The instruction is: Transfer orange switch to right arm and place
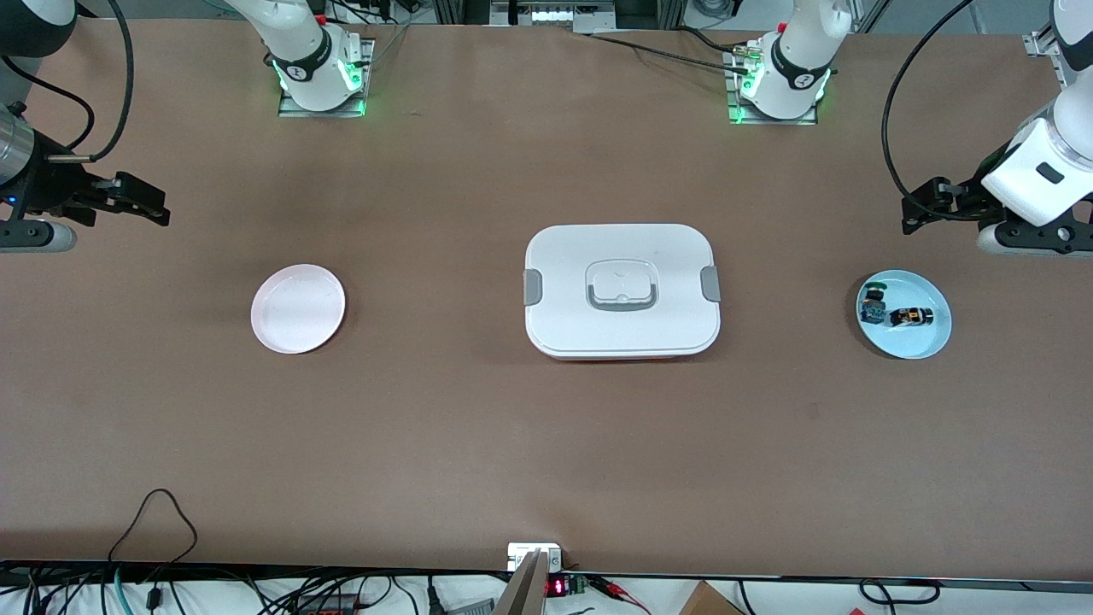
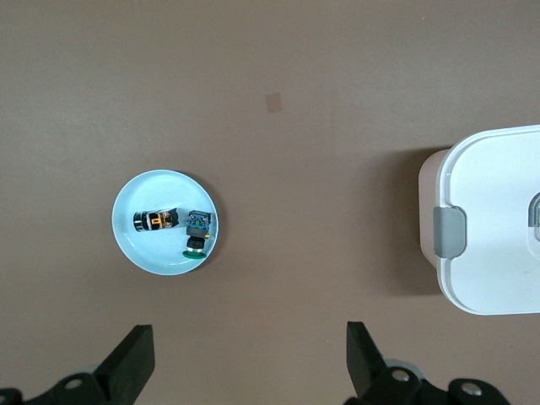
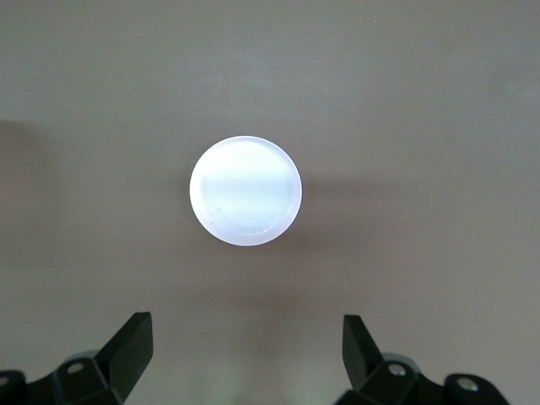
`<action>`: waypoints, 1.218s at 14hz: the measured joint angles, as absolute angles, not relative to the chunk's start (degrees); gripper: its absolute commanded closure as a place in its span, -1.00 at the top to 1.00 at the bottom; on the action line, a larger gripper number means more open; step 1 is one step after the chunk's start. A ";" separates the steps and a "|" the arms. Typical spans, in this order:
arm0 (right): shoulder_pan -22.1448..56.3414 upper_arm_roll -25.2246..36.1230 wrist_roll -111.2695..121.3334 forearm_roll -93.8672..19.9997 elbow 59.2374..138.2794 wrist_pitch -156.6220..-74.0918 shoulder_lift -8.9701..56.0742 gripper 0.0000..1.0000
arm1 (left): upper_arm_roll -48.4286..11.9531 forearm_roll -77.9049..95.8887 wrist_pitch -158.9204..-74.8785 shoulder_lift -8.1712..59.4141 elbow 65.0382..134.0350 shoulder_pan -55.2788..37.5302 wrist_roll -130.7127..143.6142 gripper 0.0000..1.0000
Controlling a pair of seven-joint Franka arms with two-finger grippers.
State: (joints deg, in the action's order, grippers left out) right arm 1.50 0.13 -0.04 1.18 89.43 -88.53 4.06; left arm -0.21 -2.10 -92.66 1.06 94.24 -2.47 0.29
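Observation:
The orange switch [image 1: 911,318] lies on its side on a light blue plate [image 1: 918,342] at the left arm's end of the table, beside a green-capped switch [image 1: 873,306]. In the left wrist view the orange switch [image 2: 154,220], the green-capped switch [image 2: 197,236] and the blue plate [image 2: 143,249] show apart from the fingers. My left gripper [image 1: 914,212] hangs open and empty over bare table next to that plate; it also shows in the left wrist view [image 2: 251,342]. My right gripper [image 1: 152,205] is open and empty over bare table at the right arm's end; it also shows in the right wrist view [image 3: 246,333].
An empty pale pink plate [image 1: 298,308] lies toward the right arm's end and also shows in the right wrist view [image 3: 245,191]. A white lidded box [image 1: 622,290] with grey latches stands mid-table; its end shows in the left wrist view [image 2: 489,219].

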 measured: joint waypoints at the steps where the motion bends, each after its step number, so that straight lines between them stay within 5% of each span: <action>1: 1.51 0.08 -0.04 1.18 89.43 -88.53 4.06 1.00 | -0.21 -2.10 -92.66 1.06 94.24 -2.47 0.29 1.00; 17: 1.51 0.04 -0.04 1.18 89.43 -88.54 4.06 1.00 | 0.00 -2.10 -89.43 1.30 94.05 -2.37 0.78 1.00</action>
State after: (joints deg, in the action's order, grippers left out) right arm 1.51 0.04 -0.04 1.18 89.43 -88.54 4.06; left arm 0.00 -2.10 -89.43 1.30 94.05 -2.37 0.78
